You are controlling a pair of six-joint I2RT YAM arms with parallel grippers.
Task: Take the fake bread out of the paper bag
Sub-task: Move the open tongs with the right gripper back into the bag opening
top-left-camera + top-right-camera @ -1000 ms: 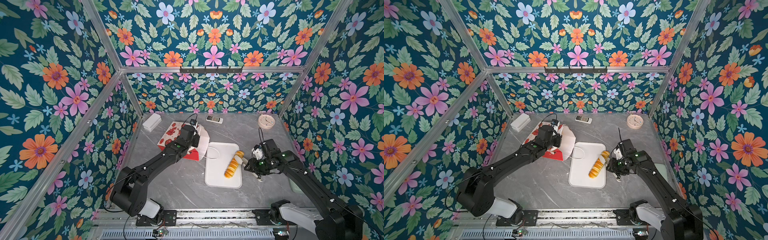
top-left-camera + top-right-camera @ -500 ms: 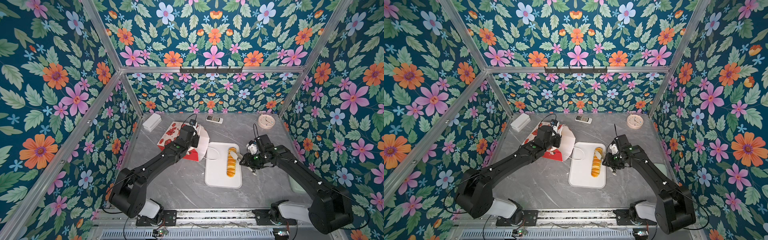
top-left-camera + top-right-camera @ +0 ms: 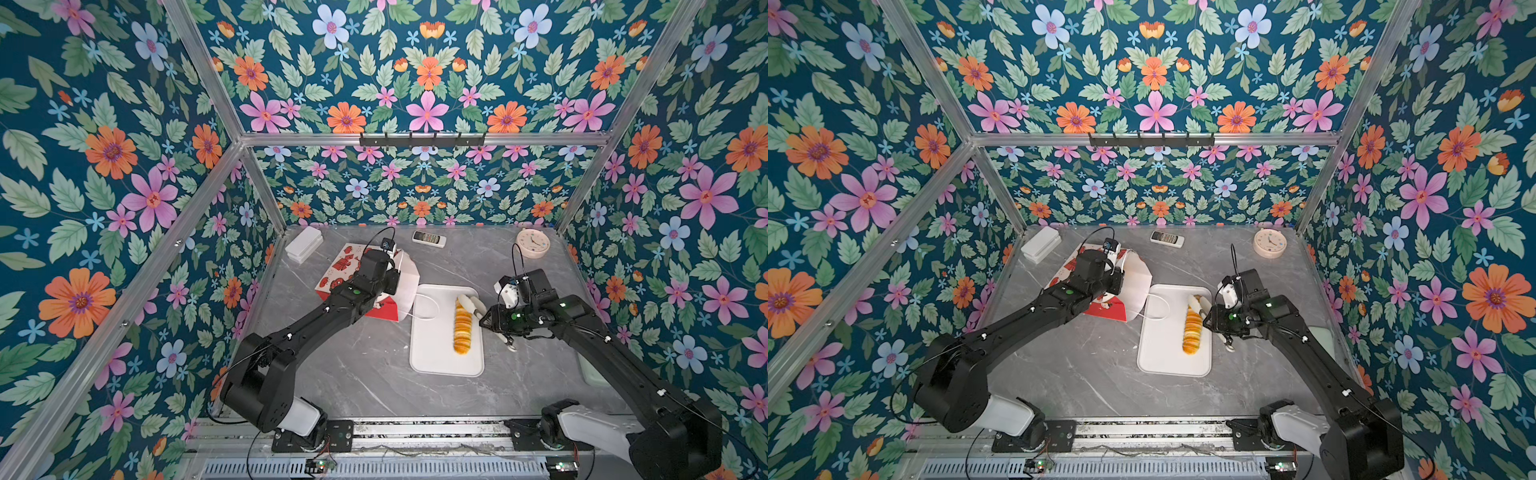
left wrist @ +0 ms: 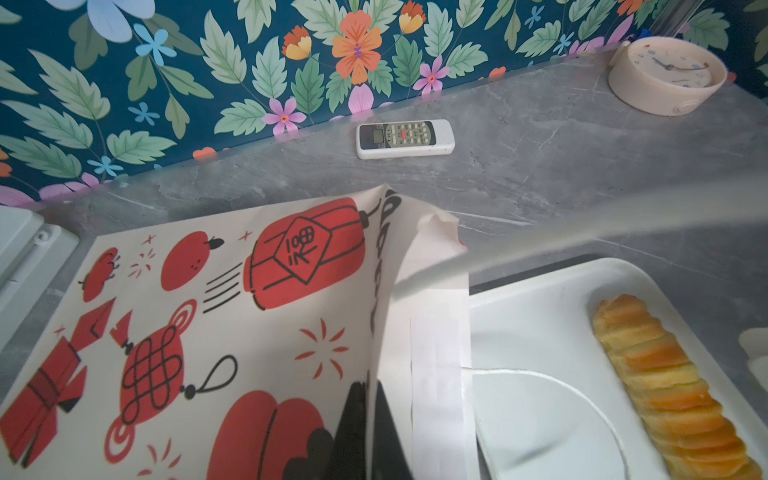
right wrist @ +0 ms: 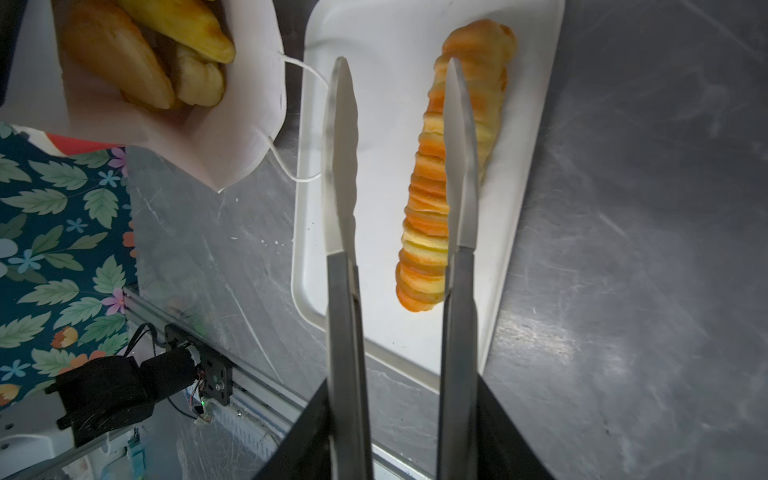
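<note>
Ridged loaf out, more bread bagged

Orange ridged loaf (image 3: pixel 462 328) lies lengthwise on white tray (image 3: pixel 432 357); paper bag (image 3: pixel 405 278) lies tipped, pastries (image 5: pixel 145 62) inside.

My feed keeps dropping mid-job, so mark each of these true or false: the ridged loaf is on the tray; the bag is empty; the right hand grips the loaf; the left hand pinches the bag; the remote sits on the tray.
1. The ridged loaf lies on the white tray. True.
2. The paper bag is empty. False: more bread shows inside its mouth.
3. The right hand grips the loaf. False: its fingers are apart, holding nothing.
4. The left hand is shut on the bag's edge. True.
5. The remote sits on the tray. False: it lies by the back wall.
</note>
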